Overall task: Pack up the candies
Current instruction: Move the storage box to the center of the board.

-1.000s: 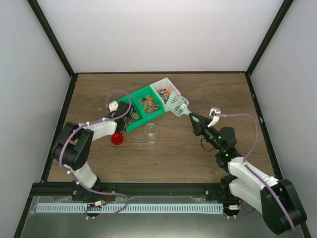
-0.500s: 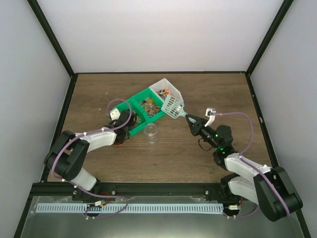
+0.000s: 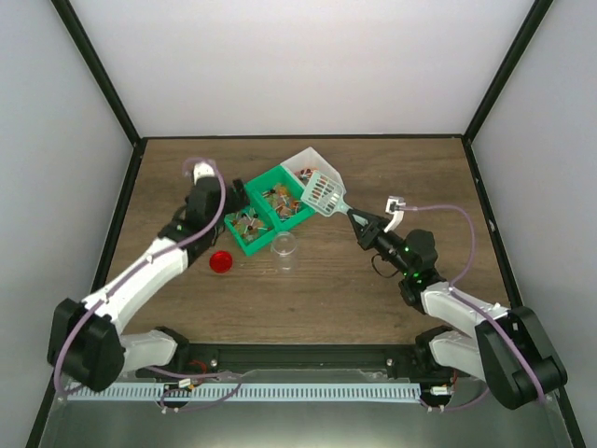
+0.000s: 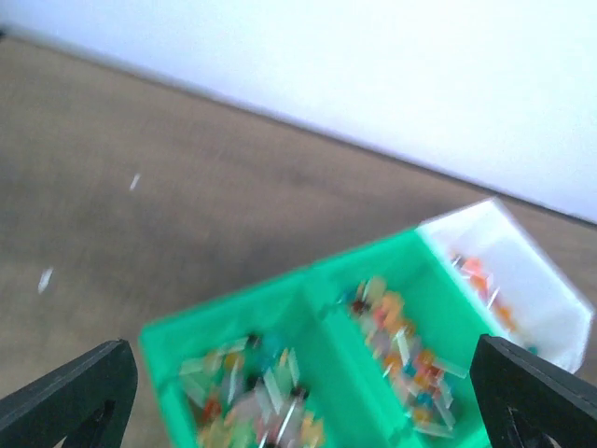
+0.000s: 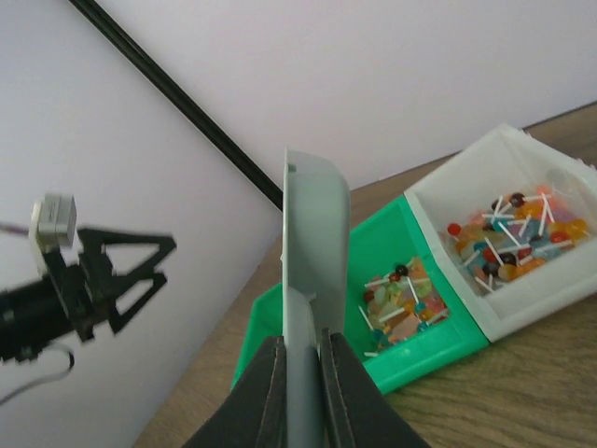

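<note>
The candies [image 5: 403,297] fill both halves of a green bin [image 3: 244,245] and a white bin [image 3: 304,161] joined to it at the back. In the left wrist view they blur as candies [image 4: 254,392] under my left gripper [image 4: 298,411], which hangs wide open above the green bin [image 4: 317,299] holding nothing. My right gripper [image 5: 304,392] is shut on the handle of the pale scoop [image 5: 313,224]. From above, the scoop [image 3: 324,193] has its head over the join of the two bins, with the right gripper [image 3: 358,222] to its right and a little in front.
A clear jar [image 3: 284,250] stands upright in front of the green bin. Its red lid [image 3: 221,261] lies on the table to the jar's left. The left arm [image 3: 149,271] reaches in from the near left. White walls close off the table.
My left gripper has opened wide and lifted back and left from the bin's near-left end, uncovering the red lid. The scoop has shifted slightly left over the bins.
</note>
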Tool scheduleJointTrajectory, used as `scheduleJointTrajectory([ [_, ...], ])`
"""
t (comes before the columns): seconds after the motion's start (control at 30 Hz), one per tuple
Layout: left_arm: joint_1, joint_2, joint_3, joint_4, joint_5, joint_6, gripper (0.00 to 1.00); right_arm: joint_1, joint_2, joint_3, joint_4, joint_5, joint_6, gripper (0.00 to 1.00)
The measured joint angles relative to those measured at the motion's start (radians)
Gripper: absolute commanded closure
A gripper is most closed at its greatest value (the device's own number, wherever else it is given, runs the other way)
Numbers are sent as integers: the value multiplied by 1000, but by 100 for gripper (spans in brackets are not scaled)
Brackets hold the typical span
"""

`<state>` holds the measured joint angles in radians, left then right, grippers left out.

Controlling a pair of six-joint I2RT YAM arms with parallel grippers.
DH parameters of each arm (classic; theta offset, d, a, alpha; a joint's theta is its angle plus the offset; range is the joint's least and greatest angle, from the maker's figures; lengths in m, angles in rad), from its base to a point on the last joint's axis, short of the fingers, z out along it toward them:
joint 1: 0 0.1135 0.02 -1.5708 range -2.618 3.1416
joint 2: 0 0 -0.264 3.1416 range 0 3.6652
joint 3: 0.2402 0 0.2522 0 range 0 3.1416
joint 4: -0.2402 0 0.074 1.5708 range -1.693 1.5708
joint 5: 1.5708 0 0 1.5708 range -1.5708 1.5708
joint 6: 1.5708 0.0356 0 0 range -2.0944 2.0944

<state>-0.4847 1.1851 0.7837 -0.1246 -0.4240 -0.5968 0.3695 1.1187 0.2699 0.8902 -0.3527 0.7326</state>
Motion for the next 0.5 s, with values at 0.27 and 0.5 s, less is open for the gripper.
scheduleJointTrajectory([
  [0.27, 97, 370, 568, -105, 248, 455, 0, 0, 2, 82, -32, -4, -3, 99],
  [0.5, 185, 693, 943, -349, 550, 732, 4, 0, -43, 112, -107, 14, -43, 99],
])
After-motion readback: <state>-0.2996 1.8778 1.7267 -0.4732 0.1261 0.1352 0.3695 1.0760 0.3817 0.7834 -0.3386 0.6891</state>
